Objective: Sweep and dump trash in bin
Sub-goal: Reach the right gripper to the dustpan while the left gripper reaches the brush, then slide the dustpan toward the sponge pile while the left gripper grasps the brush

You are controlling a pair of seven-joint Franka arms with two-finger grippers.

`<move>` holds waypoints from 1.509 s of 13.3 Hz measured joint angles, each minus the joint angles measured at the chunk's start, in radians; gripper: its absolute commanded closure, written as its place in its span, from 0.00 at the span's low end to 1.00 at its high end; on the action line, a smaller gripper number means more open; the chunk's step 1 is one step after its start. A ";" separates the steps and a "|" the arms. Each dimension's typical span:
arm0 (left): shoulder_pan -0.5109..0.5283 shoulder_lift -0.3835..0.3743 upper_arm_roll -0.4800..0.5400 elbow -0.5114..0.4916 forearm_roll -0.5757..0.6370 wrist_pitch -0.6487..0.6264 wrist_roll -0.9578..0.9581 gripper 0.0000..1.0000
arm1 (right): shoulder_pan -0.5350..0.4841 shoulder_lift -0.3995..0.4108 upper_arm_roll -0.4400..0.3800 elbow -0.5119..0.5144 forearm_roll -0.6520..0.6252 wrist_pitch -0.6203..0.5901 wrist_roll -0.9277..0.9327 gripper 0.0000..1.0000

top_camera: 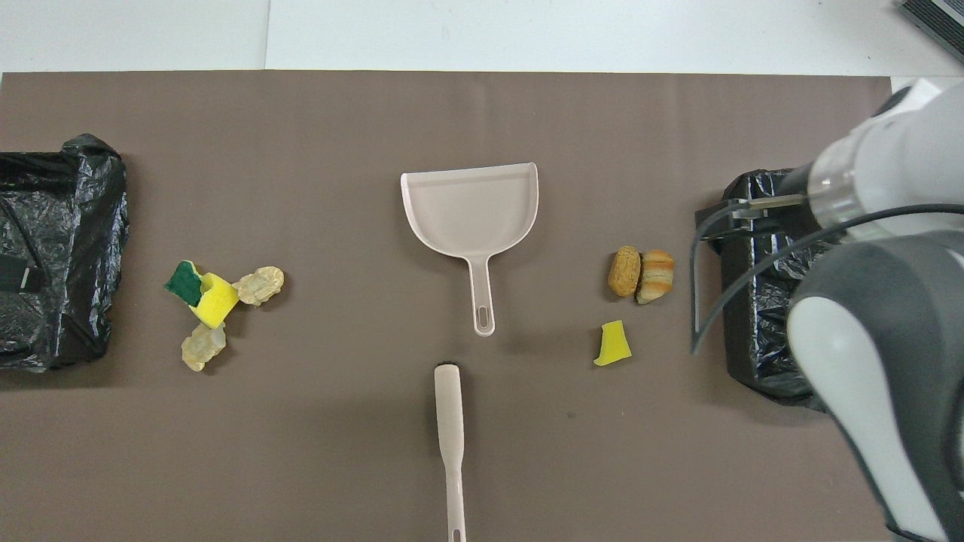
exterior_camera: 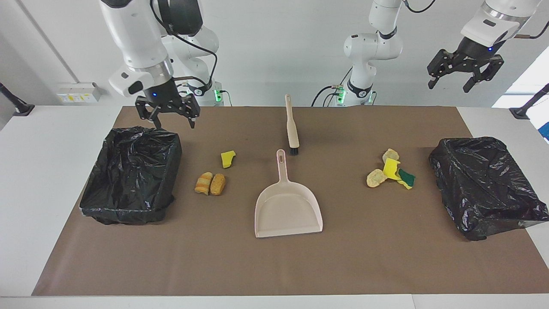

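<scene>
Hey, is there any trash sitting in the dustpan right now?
No, the dustpan lies bare on the brown mat, with the trash resting on the mat beside it.

white wall (exterior_camera: 274,51), white table (exterior_camera: 43,171) (brown mat (exterior_camera: 364,257))

Clearly a robotics lab rather than a home or kitchen. Shown by two white robot arms (exterior_camera: 141,47) bolted at the edge of a plain white table (exterior_camera: 38,171), cables (exterior_camera: 330,92) and green status lights at their bases, a bare pale wall, and a brown paper mat (exterior_camera: 274,257) laid out as a staged work surface. Confirmed by the tidy, symmetrical props: a dustpan (exterior_camera: 287,206), a brush (exterior_camera: 291,124) and two black-lined bins (exterior_camera: 133,176), one at each end.
</scene>
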 measured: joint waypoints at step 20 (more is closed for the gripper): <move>-0.645 -0.260 -0.226 -1.103 -0.072 0.851 -0.789 0.00 | 0.308 0.453 0.038 0.106 0.086 0.298 0.354 0.00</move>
